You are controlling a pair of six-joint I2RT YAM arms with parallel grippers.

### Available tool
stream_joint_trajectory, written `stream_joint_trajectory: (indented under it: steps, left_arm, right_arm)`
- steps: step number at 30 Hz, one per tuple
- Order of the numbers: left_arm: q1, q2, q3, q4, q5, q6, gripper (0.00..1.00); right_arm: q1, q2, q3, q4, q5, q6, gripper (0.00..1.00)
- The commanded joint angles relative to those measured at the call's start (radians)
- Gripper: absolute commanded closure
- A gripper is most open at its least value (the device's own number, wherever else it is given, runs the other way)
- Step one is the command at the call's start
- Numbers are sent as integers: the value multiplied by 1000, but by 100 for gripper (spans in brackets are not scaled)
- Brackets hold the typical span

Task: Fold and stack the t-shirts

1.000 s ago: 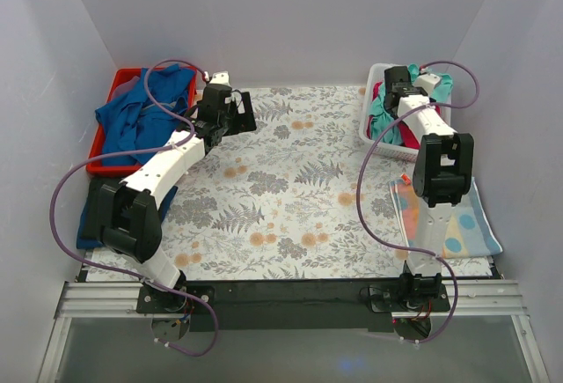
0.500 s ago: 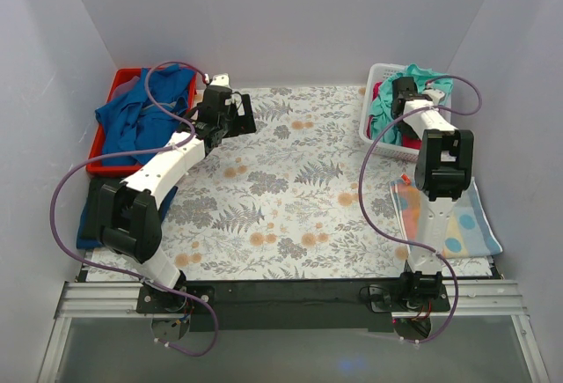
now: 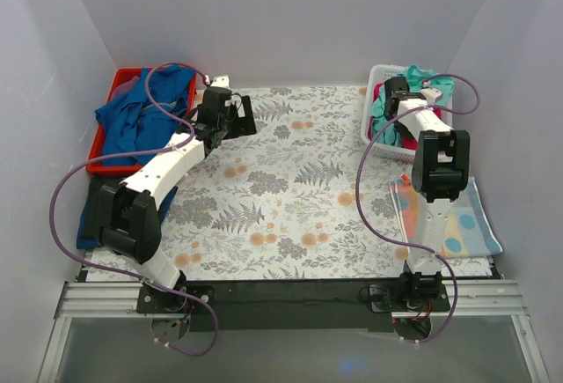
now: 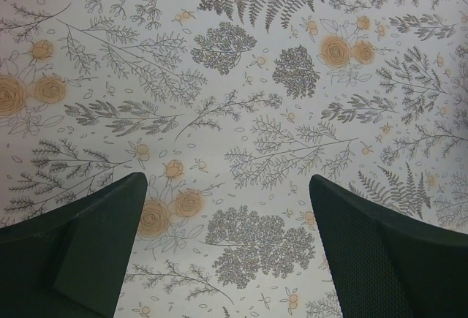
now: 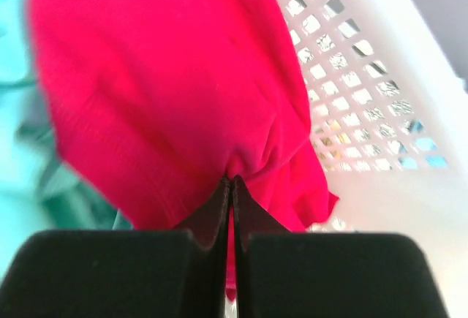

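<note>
**A:** Top view: where does the job stand?

**B:** Early, by the look of it. The right arm (image 3: 435, 158) reaches into the white basket (image 3: 376, 136) at the far right corner, where a pink tee (image 3: 380, 101) and a teal tee (image 3: 422, 79) lie bunched. The floral tabletop (image 3: 290, 180) carries no tee in its middle. A heap of blue cloth (image 3: 136, 119) fills the red bin (image 3: 104, 169) at far left. A dark blue piece (image 3: 88, 216) lies flat beside the left arm (image 3: 167, 163), seemingly folded. A spotted cloth (image 3: 457, 220) lies at near right, no part of the job.

**A:** Left wrist?

**B:** The left fingers (image 4: 88, 259) stand wide apart above bare floral print, grasping nothing.

**A:** Right wrist?

**B:** The right fingers (image 5: 110, 274) are clenched on a fold of the pink tee. The basket's lattice wall is just behind, and the teal tee lies alongside at left.

**A:** So what remains?

**B:** Nearly all of it, I judge. The pink tee is to be lifted out, spread, folded and stacked, then the teal. Whether the blue heap counts as done, I cannot tell.
</note>
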Motion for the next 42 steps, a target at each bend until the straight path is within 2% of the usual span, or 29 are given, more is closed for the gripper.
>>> stream_joint_trajectory:
  steps: [1, 9, 15, 20, 21, 23, 25, 27, 30, 32, 39, 40, 42]
  left_arm:
    - [5, -62, -4, 7, 26, -6, 7]
    - [4, -66, -12, 7, 51, -8, 7]
    - [5, -57, -10, 7, 78, -16, 7]
    - [4, -57, -12, 10, 94, -22, 8]
    - [5, -62, -15, 13, 103, -23, 8]
    - [5, -62, -18, 16, 118, -34, 8]
    - [5, -63, -19, 21, 130, -39, 8]
    - [5, -68, -25, 24, 127, -37, 8]
    - [4, -71, -32, 27, 115, -39, 8]
    - [4, -72, -29, 28, 100, -39, 8]
    - [4, -69, -30, 31, 94, -45, 8]
    - [4, -71, -29, 31, 92, -46, 8]
    - [4, -69, -30, 31, 89, -46, 9]
  right_arm:
    - [102, -94, 40, -49, 178, 44, 99]
    - [156, -217, 77, -58, 348, 86, 99]
    - [174, -323, 123, -60, 376, 74, 99]
    - [193, -375, 234, -55, 382, -3, 99]
    - [199, -382, 352, 54, 349, -149, 99]
    - [208, -373, 471, 223, 290, -343, 99]
    - [213, -359, 554, 366, 249, -437, 99]
    - [217, -395, 527, 525, 92, -514, 99]
    - [242, -415, 553, 591, -122, -545, 99]
    - [283, -453, 504, 656, -275, -578, 99]
    - [395, -531, 456, 802, -608, -669, 99]
    - [414, -539, 446, 825, -695, -667, 99]
    - [434, -560, 438, 851, -760, -664, 99]
